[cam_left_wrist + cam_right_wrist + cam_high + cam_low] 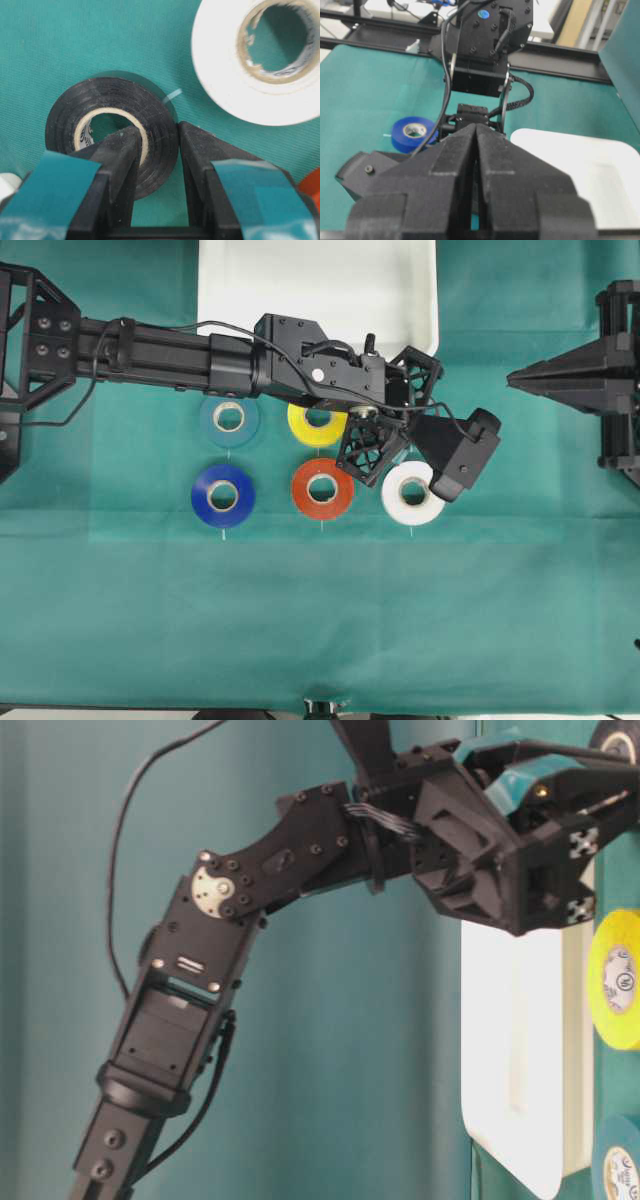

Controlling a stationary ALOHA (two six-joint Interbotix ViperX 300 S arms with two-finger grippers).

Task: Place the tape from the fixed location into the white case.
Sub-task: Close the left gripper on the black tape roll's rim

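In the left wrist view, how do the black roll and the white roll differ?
The black tape is pinched by the left gripper, one finger inside its core and one outside its wall; the white roll lies untouched beyond it. The black roll looks tipped up toward the camera, the white roll flat on the cloth. Both have pale cardboard cores and look alike in size.

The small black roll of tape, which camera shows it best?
The left wrist view: the small black roll of tape shows large at the left of the frame, its wall pinched by the left gripper. Overhead, the arm hides it; the other two views show none of it.
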